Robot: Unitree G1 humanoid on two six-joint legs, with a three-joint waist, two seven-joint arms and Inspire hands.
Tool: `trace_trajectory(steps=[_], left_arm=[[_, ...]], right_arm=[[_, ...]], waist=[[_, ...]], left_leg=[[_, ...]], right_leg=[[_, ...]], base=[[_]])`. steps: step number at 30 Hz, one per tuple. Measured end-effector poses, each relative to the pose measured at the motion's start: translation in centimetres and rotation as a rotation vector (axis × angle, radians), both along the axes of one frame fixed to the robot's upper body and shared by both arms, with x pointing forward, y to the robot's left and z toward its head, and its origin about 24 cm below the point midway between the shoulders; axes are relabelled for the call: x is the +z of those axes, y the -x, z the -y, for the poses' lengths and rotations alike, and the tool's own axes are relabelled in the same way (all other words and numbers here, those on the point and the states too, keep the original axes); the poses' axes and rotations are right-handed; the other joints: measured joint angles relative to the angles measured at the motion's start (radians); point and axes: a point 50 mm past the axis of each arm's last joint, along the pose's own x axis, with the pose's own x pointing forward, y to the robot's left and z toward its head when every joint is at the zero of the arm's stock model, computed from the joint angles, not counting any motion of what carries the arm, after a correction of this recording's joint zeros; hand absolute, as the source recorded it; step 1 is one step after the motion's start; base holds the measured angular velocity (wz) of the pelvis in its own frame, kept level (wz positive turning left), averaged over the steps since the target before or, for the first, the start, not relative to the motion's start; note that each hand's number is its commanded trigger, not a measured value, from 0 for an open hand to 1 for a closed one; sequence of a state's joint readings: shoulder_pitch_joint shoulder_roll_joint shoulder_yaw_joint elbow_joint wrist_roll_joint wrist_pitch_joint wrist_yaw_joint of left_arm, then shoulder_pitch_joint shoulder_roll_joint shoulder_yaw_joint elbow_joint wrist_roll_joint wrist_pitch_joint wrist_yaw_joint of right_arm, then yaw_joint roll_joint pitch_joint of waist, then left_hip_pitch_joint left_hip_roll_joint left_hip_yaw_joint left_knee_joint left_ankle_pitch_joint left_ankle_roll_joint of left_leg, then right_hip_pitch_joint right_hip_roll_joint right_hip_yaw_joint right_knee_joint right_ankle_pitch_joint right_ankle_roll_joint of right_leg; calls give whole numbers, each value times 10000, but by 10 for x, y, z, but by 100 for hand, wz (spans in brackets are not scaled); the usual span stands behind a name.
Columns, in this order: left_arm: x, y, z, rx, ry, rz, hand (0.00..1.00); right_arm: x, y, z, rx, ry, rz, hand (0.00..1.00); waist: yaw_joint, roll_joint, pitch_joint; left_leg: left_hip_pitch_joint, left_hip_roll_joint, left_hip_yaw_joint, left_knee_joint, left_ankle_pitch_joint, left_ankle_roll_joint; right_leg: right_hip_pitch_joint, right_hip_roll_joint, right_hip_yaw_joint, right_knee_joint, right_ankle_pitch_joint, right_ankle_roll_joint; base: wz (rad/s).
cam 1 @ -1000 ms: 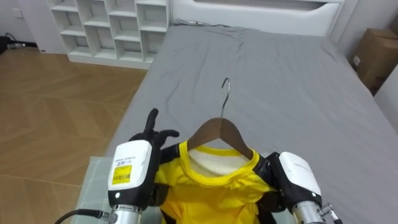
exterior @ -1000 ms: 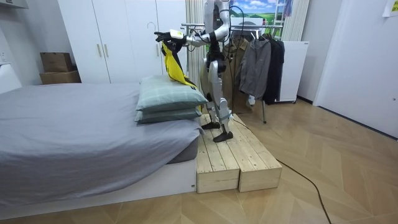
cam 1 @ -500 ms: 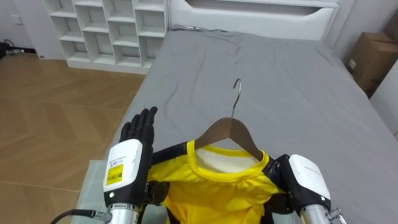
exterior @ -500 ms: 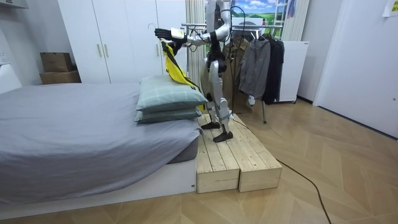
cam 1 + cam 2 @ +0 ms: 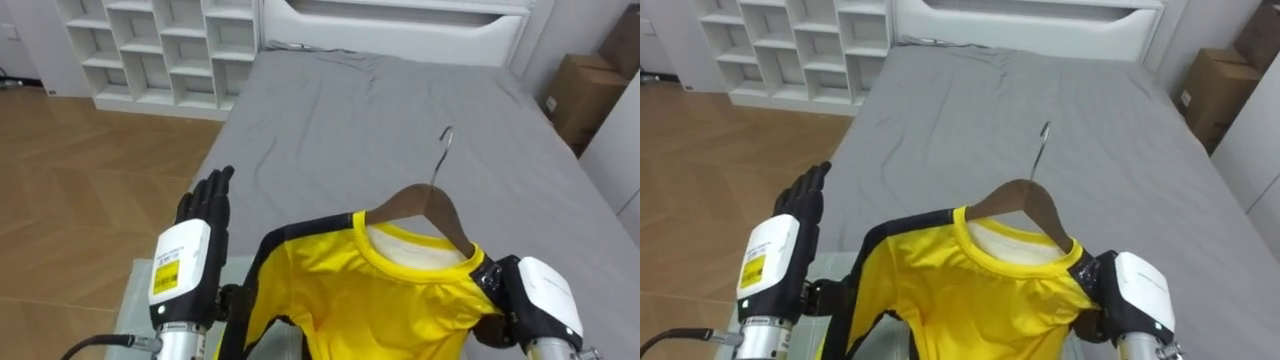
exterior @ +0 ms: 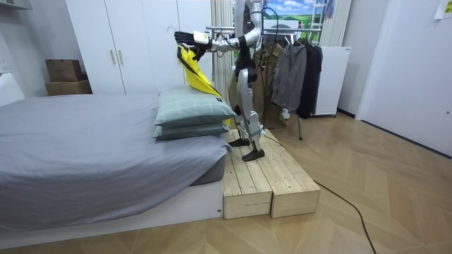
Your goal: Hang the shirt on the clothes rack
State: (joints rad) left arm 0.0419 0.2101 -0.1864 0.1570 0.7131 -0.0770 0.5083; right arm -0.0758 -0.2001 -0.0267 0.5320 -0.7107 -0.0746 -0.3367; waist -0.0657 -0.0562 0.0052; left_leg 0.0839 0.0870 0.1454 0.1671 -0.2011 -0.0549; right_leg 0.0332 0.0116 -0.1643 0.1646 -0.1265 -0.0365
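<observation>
The robot stood on a low wooden platform (image 6: pixel 260 176) at the end of the bed (image 5: pixel 400 95), next to two stacked pillows (image 6: pixel 191 111), with a rack of hanging clothes (image 6: pixel 296 67) behind it and both arms held out over the bed. The yellow shirt (image 5: pixel 380 300) was already on a wooden hanger (image 5: pixel 415 197) and hung in the air in front of the robot's chest, above the grey bedcover. The hanger's metal hook (image 5: pixel 443 140) pointed away from the robot, toward the white headboard, and leaned over to its right. The right hand (image 5: pixel 540 300) sat close against the shirt's shoulder on that side; its fingers were tucked behind the yellow cloth, so I could not tell whether they held anything. The left hand (image 5: pixel 195 240) was raised just beside the shirt's other, dark-edged shoulder, its fingers (image 5: pixel 212 195) straight and close together, curled round nothing. Past the bed stood a white shelf unit (image 5: pixel 150 40) on the wooden floor (image 5: pixel 80 170), and a cardboard box (image 5: pixel 575 85) sat on the far side.
</observation>
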Motion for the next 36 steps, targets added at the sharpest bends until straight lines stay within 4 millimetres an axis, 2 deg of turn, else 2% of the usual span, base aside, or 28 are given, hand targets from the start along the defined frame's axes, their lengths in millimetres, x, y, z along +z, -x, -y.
trace_trajectory(steps=[5,13,18,21,28,31,36], left_arm=[[0,2,1,-332,69,-294,0],[-18,19,2,-662,194,-1535,0],[-19,20,0,-608,530,-1691,0],[-23,24,-1,-570,576,-1856,0],[-24,25,-1,-569,716,-1949,0],[-24,25,-1,-663,693,-2086,0],[-26,26,-1,-677,748,-2199,0]], right_arm=[[1,0,2,-86,-7,47,100],[5,0,11,-168,211,104,100],[9,0,16,-342,319,441,100],[10,0,18,-491,392,694,100],[10,2,18,-617,500,847,100],[4,8,18,-649,535,693,100],[-16,28,18,-844,412,-151,100]], waist=[[-73,-3,-3],[-105,58,-25],[-86,188,-17],[-95,382,-42],[-98,410,-39],[-100,402,-42],[-108,338,-21]], left_leg=[[-4,1,220,-37,0,0],[-29,5,462,-22,0,0],[-66,4,470,-16,0,0],[-70,1,574,-17,0,1],[-79,6,605,-9,3,6],[-38,7,610,-11,2,7],[-22,39,714,-11,-9,20]], right_leg=[[-20,4,118,4,-4,7],[-107,-79,99,66,-8,13],[-119,-84,51,90,-7,13],[-130,-93,146,72,-15,24],[-161,-107,169,64,-17,28],[-158,-114,139,84,-16,27],[-146,-118,61,191,-17,28]], base=[[-7],[-1],[2],[-7],[-1],[3],[1]])
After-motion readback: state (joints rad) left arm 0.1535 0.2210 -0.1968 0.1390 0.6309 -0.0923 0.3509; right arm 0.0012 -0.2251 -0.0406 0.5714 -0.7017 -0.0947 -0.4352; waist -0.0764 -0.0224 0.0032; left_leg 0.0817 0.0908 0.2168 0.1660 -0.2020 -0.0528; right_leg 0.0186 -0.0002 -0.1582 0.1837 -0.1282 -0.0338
